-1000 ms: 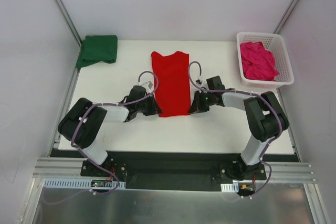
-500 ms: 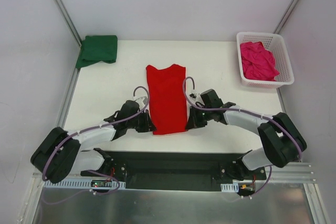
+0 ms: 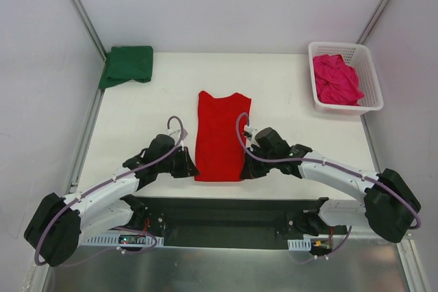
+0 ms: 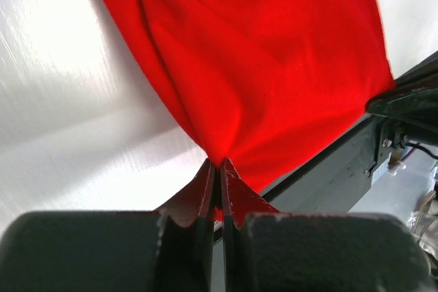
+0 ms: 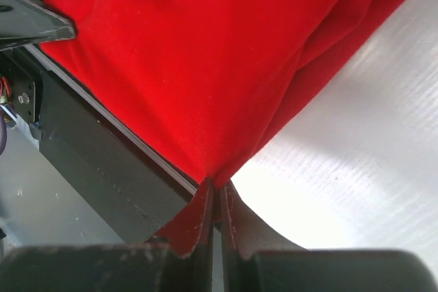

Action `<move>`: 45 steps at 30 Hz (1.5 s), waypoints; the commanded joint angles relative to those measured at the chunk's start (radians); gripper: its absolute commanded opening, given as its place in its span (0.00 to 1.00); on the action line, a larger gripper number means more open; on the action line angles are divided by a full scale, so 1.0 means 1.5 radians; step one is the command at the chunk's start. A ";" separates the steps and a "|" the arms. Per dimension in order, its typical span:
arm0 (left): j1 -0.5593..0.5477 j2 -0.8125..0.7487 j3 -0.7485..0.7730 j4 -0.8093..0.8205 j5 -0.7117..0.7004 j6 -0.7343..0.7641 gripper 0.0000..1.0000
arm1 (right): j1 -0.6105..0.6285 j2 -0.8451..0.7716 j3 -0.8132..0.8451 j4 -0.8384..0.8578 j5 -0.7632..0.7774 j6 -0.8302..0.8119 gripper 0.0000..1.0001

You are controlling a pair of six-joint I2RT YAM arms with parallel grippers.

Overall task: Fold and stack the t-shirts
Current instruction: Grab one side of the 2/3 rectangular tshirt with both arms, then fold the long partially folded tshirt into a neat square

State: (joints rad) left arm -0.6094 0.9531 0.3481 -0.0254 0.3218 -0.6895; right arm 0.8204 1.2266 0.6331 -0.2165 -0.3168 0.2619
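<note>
The red t-shirt (image 3: 220, 136) lies as a long narrow strip in the middle of the table, its near edge at the table's front edge. My left gripper (image 3: 193, 169) is shut on its near left corner, seen in the left wrist view (image 4: 217, 165). My right gripper (image 3: 244, 169) is shut on its near right corner, seen in the right wrist view (image 5: 213, 186). The cloth (image 4: 274, 66) fans out from both grips (image 5: 205, 52). The dark green t-shirt (image 3: 126, 65) lies folded at the far left corner. The magenta-pink t-shirt (image 3: 335, 78) is crumpled in the basket.
A white lattice basket (image 3: 369, 66) stands at the far right of the table. The black base rail (image 3: 226, 213) runs just below the table's front edge (image 3: 287, 181), under the shirt's near edge. White walls close in on both sides.
Both grippers have pulled the red shirt's near corners toward the front edge of the table. The whole shirt has slid nearer with them.
</note>
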 commanded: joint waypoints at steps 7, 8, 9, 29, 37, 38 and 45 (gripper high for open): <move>-0.002 -0.019 0.157 -0.122 -0.027 0.040 0.01 | 0.002 -0.043 0.099 -0.112 0.090 -0.011 0.03; -0.002 -0.019 0.168 -0.126 -0.027 0.043 0.02 | 0.002 -0.043 0.108 -0.115 0.094 -0.011 0.03; -0.002 -0.019 0.178 -0.135 -0.030 0.045 0.02 | 0.003 -0.046 0.113 -0.120 0.095 -0.013 0.03; 0.005 0.148 0.390 -0.147 -0.104 0.152 0.03 | -0.080 0.061 0.293 -0.135 0.128 -0.091 0.02; 0.066 0.212 0.442 -0.107 -0.088 0.171 0.01 | -0.142 0.113 0.338 -0.118 0.102 -0.114 0.02; 0.071 0.219 0.447 -0.102 -0.084 0.172 0.01 | -0.149 0.118 0.347 -0.113 0.098 -0.116 0.01; 0.109 0.285 0.504 -0.084 -0.063 0.198 0.01 | -0.184 0.183 0.403 -0.106 0.070 -0.136 0.01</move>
State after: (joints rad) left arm -0.4725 1.3437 1.0271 -0.1989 0.2230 -0.4503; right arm 0.5728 1.4658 1.1648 -0.3923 -0.1894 0.0990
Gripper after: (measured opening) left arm 0.020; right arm 0.052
